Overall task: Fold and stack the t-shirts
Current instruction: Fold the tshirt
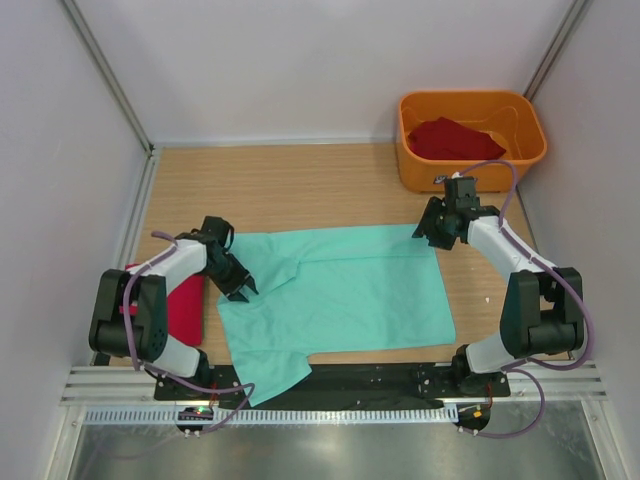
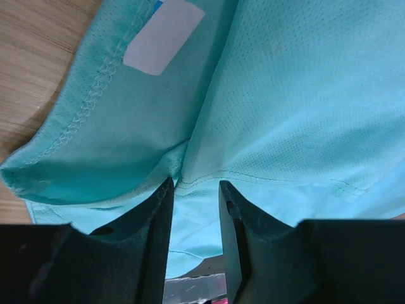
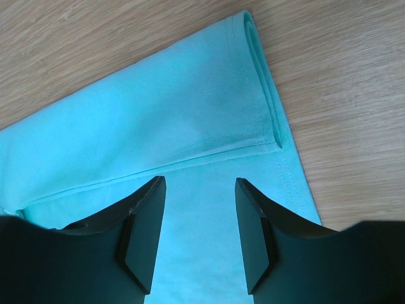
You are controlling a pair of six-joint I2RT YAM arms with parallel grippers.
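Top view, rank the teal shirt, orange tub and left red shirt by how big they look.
1. teal shirt
2. orange tub
3. red shirt, partly hidden behind the left arm

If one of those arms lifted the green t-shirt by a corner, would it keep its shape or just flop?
The mint-green t-shirt would probably flop and drape: it lies flat with soft folds and creases. Its thin, finely meshed cloth suggests it is light. Pushed across the wooden table, it would likely bunch up rather than slide whole.
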